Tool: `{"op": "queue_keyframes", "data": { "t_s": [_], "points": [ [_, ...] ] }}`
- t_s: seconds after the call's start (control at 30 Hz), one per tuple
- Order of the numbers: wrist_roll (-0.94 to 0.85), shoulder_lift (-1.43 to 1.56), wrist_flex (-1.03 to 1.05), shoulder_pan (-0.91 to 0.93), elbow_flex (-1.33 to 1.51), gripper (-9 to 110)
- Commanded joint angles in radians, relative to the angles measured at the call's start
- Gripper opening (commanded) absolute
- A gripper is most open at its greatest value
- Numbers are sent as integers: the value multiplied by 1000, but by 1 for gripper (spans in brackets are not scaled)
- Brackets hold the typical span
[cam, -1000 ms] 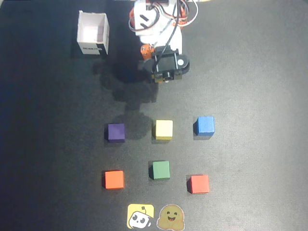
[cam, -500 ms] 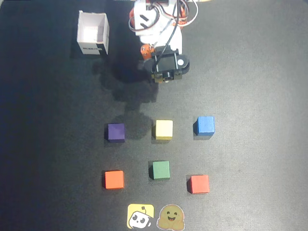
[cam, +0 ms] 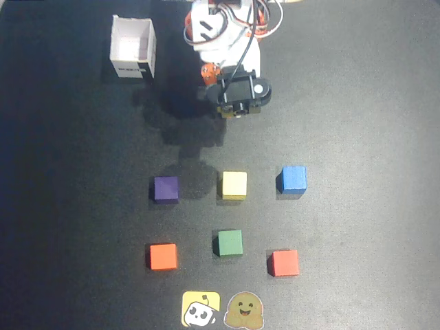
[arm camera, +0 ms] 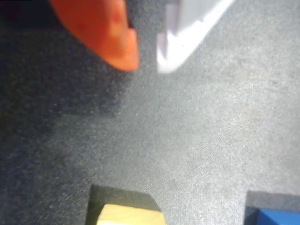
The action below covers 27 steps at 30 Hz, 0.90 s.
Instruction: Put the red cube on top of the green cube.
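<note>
– Wrist view first: how does the gripper [arm camera: 146, 64] stand?

– Its orange finger [arm camera: 110, 33] and white finger [arm camera: 187, 33] are slightly parted. A narrow strip of dark mat [arm camera: 187, 140] shows between the tips, and nothing is held between them.

– Anything else in that picture?

– The top of the yellow cube [arm camera: 131, 216] and a corner of the blue cube [arm camera: 276, 218] sit at the bottom edge, both well clear of the fingertips.

– And from overhead?

– The arm [cam: 227, 48] sits at the top of the picture, well away from the green cube [cam: 230, 243]. The wrist covers the fingers there.

– Take the green cube as the marker. Where is everything?

– In the overhead view the yellow cube [cam: 233, 185] lies between the green cube and the arm. The purple cube [cam: 166, 189] is up and to the left of green, and the blue cube [cam: 293, 179] is up and to the right.

– The red cube?

– The red cube [cam: 283, 262] rests on the mat to the right of green and a little lower, not touching it. An orange-red cube [cam: 163, 256] mirrors it on green's left.

– Further out?

– Two stickers [cam: 201, 309] lie just below green. A white open box [cam: 133, 48] stands far up and to the left, beside the arm.
</note>
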Motion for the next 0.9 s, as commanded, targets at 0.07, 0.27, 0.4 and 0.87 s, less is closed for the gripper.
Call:
{"op": "queue_keyframes", "data": {
  "t_s": [0.07, 0.27, 0.4, 0.87],
  "points": [
    [-8, 11, -18, -9, -8, 4],
    [6, 11, -31, -20, -8, 7],
    [11, 11, -34, -23, -14, 9],
    [23, -187, -123, -66, -130, 13]
  ]
}}
